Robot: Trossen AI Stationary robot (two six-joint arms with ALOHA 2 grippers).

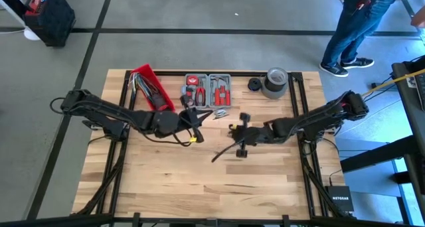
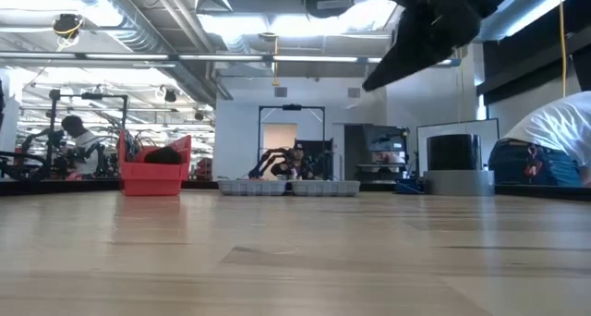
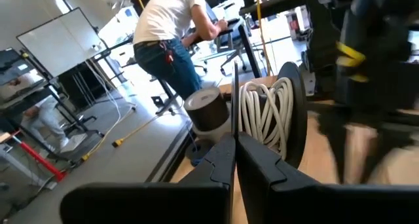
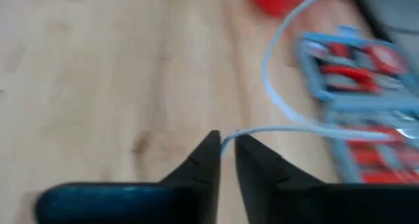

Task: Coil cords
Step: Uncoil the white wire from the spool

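White cord [image 4: 288, 129] sits clamped between the right pincer's [image 4: 227, 149] nearly closed tips.

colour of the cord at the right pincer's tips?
White: the thin white cord runs from the right pincer in a pale arc, best seen in the right wrist view.

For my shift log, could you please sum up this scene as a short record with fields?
Table: wooden top
Left tool: near table centre, fingers closed; a thin dark strand rises between them, possibly the black cord
Right tool: right of centre, closed on the white cord
White coil: several loops, seen from the left wrist
Back edge: red bin, grey tray of hand tools, tape roll
Bystander: person standing beyond the table
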